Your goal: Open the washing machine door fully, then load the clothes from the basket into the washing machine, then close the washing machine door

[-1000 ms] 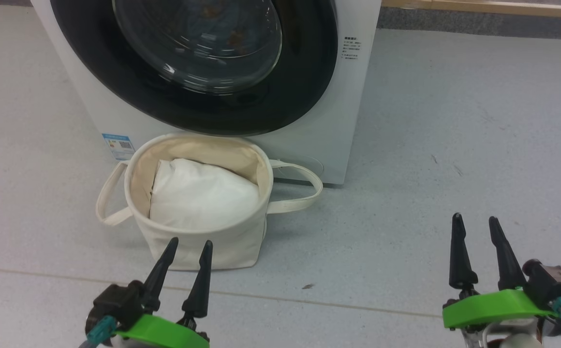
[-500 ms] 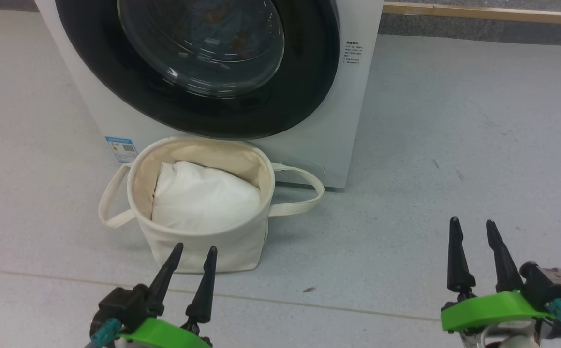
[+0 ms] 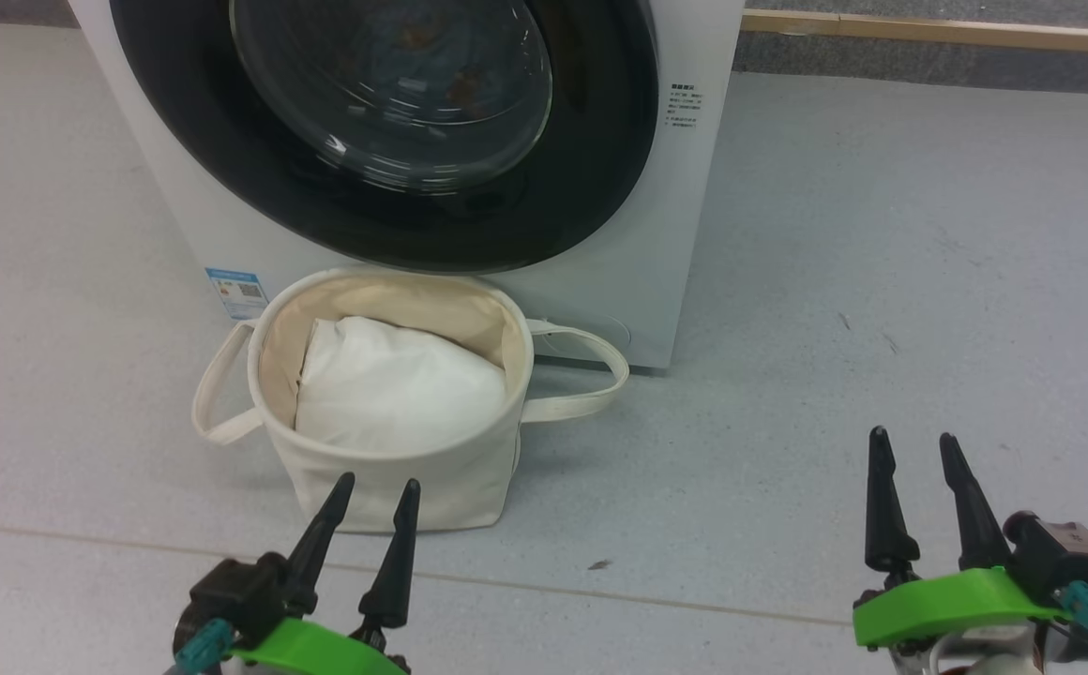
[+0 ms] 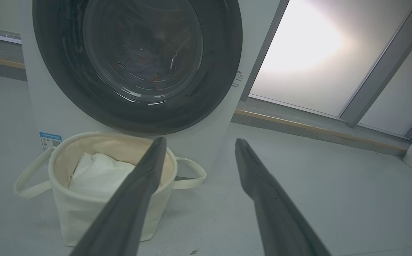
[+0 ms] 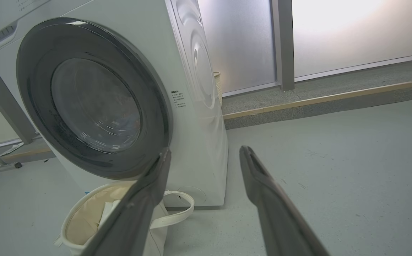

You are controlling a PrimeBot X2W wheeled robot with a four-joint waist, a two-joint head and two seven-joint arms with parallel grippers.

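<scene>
Before washing machine, upright basket

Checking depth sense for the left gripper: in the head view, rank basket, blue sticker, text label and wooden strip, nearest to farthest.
From the left gripper:
1. Basket, just ahead of the fingertips.
2. Blue sticker, low on the washer, behind the basket's left side.
3. Text label, higher up, near the washer's right edge.
4. Wooden strip, beyond the washer, far right.
</scene>
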